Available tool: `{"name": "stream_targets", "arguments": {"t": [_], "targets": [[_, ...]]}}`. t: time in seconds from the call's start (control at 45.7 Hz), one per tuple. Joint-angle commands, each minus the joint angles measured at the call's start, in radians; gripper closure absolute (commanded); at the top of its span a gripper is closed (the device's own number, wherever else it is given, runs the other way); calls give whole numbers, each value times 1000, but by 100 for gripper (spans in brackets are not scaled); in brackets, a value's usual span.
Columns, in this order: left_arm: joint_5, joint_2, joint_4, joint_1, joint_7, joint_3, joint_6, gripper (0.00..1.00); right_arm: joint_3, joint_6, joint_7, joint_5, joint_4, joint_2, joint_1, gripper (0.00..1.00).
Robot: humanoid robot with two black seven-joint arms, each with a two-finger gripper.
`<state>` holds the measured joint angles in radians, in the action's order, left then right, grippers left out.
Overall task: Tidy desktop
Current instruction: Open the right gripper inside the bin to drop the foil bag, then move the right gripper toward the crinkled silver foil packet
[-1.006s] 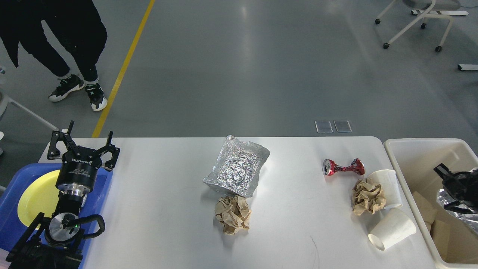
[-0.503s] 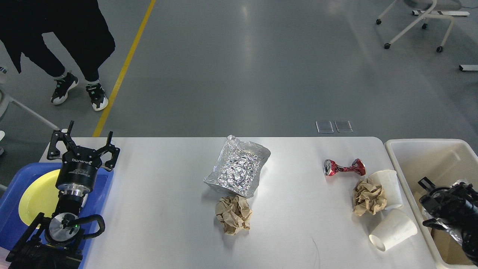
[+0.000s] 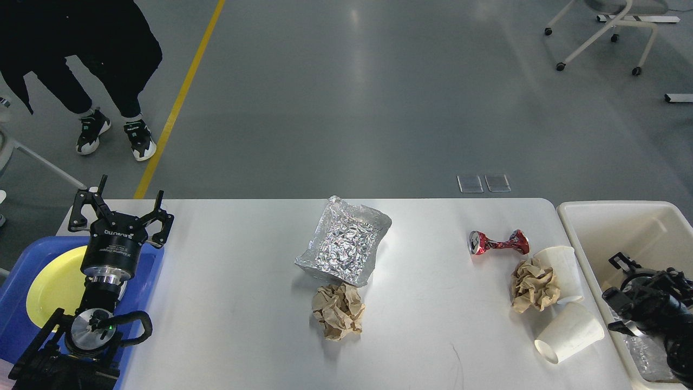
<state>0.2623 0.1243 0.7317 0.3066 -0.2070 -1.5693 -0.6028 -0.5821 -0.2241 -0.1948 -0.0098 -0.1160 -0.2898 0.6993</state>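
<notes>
The white desktop (image 3: 238, 303) carries a crumpled foil tray (image 3: 344, 246) at its middle, with a brown paper ball (image 3: 338, 311) just in front of it. Toward the right lie a crushed red can (image 3: 498, 242), a second brown paper wad (image 3: 533, 284) and two white paper cups (image 3: 563, 262) (image 3: 571, 331). My left gripper (image 3: 122, 211) stands open and empty over the far left corner. My right gripper (image 3: 617, 295) hangs inside the cream bin (image 3: 595, 216), fingers apart, with crumpled foil (image 3: 641, 357) lying below it.
A blue tray (image 3: 154, 265) holding a yellow plate (image 3: 48, 281) sits under my left arm. A person's legs (image 3: 108, 81) stand on the floor at the far left. A wheeled chair (image 3: 601, 32) is at the far right.
My right gripper has opened inside the bin. The foil it held a second ago now lies below it. The left arm has not moved. The person has shifted their feet.
</notes>
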Motion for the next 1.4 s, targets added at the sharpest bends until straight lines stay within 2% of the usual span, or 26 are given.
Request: {"name": "stream_targets", "arguments": {"t": [0.0,0.109,0.219,0.328,0.481,0.656,0.787,1.028,1.115,1.29,1.378], "targets": [[0,0,0,-1,1,0,0,4,-1,11,0,-13,-8,-3,11,0],[0,0,0,-1,0,0,0,4,-10,31,-2,-25,-79,-22,87,0],[0,0,0,0,0,0,0,4,-10,68,-8,-110,-201,-101,209,0],[0,0,0,0,0,0,0,4,-15,150,-14,-206,-303,-155,331,0],[0,0,0,0,1,0,0,4,-45,394,-31,-309,-412,-204,506,0],[0,0,0,0,1,2,-2,4,-206,771,-31,-325,-523,-175,762,0],[0,0,0,0,1,2,-2,4,-304,933,-31,-312,-655,-108,945,0],[0,0,0,0,1,0,-2,4,-341,971,-32,-308,-1037,-42,1242,0],[0,0,0,0,1,0,0,4,-347,971,-37,-280,-1128,-22,1330,0],[0,0,0,0,1,0,0,4,-381,973,-132,-108,-1238,-14,1482,0],[0,0,0,0,0,0,0,4,-384,973,-140,-81,-1321,-12,1554,0]]}}
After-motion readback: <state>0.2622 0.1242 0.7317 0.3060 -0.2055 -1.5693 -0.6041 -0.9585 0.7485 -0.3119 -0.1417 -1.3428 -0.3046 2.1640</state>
